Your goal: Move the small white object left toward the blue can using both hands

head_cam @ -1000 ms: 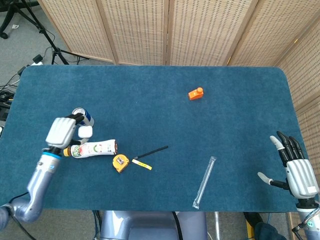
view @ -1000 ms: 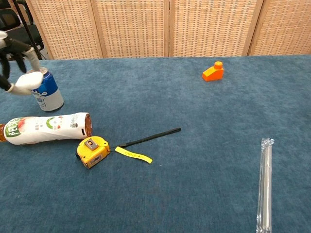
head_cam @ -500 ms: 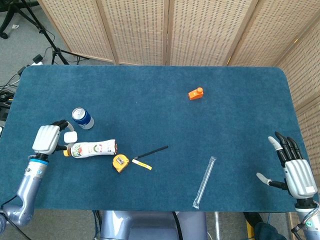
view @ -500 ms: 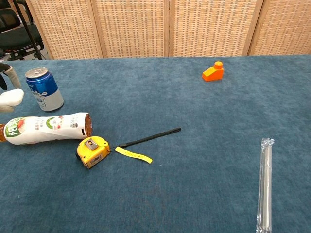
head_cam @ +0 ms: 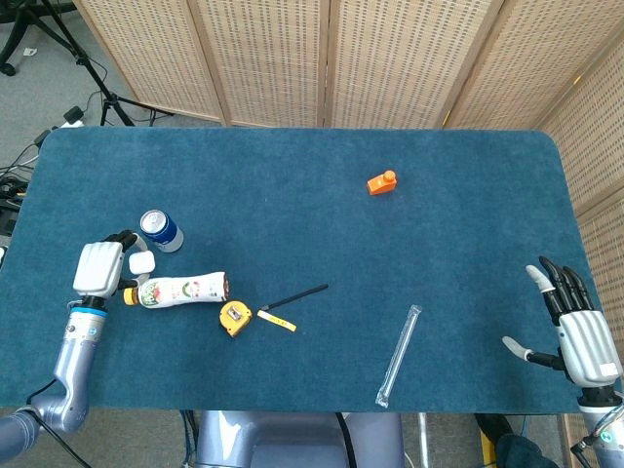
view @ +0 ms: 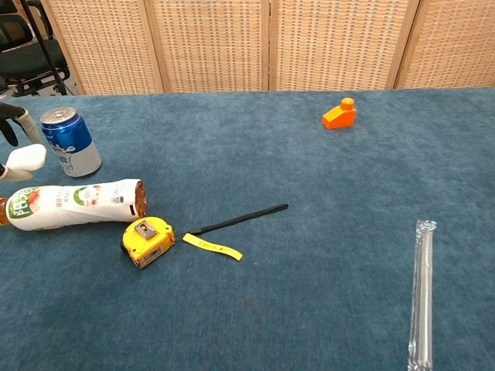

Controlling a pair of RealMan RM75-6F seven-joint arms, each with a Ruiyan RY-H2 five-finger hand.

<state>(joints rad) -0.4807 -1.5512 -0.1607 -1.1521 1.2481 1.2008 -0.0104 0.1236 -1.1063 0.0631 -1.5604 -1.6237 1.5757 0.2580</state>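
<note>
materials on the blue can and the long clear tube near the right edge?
Blue can: looks like printed metal, going by the shiny silver rim and top. Clear tube: probably thin transparent plastic, glossy, with the blue cloth showing through.

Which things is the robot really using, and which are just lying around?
For the job:
small white object, held by the left hand
blue can

Idle:
right hand, holding nothing

Lying about:
bottle
yellow tape measure
black stick
orange object
clear tube

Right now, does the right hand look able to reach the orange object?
Probably yes. The right hand is open and holds nothing, and bare table lies between it and the orange object; only the distance is uncertain.
</note>
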